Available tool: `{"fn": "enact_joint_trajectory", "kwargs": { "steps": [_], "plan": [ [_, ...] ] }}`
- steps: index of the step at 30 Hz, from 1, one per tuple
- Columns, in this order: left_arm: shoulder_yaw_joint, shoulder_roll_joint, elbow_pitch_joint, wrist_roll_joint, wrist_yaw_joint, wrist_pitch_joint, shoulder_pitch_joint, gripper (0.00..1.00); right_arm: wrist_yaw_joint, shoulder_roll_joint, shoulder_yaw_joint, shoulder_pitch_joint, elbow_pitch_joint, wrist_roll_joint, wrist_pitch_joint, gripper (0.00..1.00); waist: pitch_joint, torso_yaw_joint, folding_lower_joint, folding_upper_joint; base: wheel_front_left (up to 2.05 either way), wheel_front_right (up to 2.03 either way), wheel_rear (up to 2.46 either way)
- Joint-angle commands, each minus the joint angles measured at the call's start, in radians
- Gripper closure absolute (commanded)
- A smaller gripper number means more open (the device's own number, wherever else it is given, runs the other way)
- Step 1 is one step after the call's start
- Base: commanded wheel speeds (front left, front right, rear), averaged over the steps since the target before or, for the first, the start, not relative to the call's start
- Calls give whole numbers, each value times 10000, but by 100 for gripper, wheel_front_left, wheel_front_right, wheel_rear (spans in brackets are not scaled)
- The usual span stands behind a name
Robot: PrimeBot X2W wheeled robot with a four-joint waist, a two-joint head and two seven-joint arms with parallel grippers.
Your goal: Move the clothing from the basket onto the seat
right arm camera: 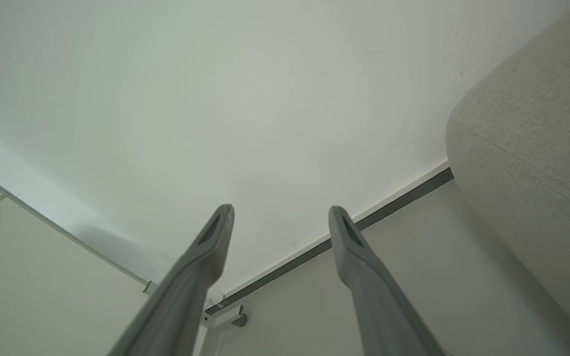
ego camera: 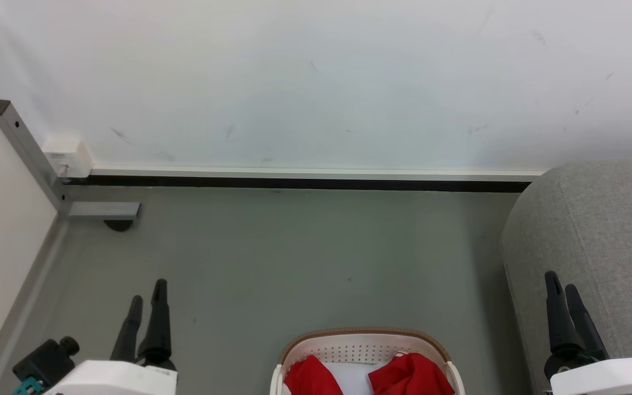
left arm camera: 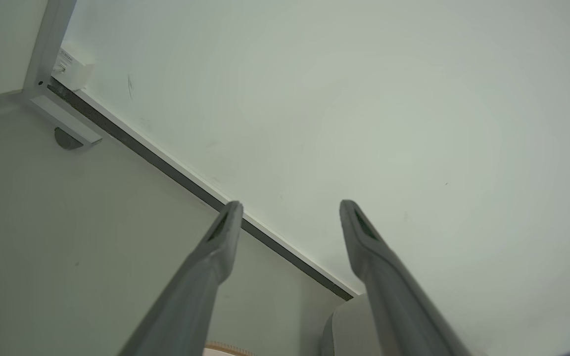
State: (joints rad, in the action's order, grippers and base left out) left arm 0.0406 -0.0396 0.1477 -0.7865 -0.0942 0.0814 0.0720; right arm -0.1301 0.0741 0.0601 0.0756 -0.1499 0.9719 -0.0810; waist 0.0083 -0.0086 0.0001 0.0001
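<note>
Item: basket (ego camera: 368, 336), cream perforated plastic, tan rim, rounded corners.
Item: clothing (ego camera: 410, 376), two soft red heaps inside the basket.
Item: seat (ego camera: 601, 230), grey woven upholstery, seamed, right of the basket.
I see the left end effector (ego camera: 148, 291) and right end effector (ego camera: 561, 281) flanking the basket, fingers parted, empty.
Wall box (ego camera: 67, 157) label: illegible.

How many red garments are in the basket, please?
2. One red garment lies in the basket's left side, the other red garment in its right, pale cloth between. The picture cuts off the basket's near part, so more may be hidden.
</note>
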Motion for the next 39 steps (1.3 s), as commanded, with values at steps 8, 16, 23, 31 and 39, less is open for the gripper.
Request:
{"fn": "enact_joint_trajectory", "kwargs": {
  "steps": [8,16,23,31,39],
  "plan": [
    [-124,-168,-241,1453,228,315,32,0,-6,111,26,70,-5,-1503,-301,0,-31,-18,0,-1,0,0,0],
    [-299,-271,-103,2409,413,535,-73,0,-6,179,303,161,-345,-2362,-541,0,-72,-41,0,-1,0,0,0],
    [-519,-376,43,3294,584,729,-62,0,-7,215,492,239,-545,-3018,-727,0,-88,-61,0,-1,0,0,0],
    [-620,-404,88,3975,742,943,-84,0,-8,200,499,298,-446,-3693,-921,0,-100,-74,0,-1,0,0,0],
    [-593,-343,16,4554,639,1107,-61,0,-8,71,264,137,-344,-4219,-1105,0,-104,-51,0,-1,0,0,0]
  ]
}}
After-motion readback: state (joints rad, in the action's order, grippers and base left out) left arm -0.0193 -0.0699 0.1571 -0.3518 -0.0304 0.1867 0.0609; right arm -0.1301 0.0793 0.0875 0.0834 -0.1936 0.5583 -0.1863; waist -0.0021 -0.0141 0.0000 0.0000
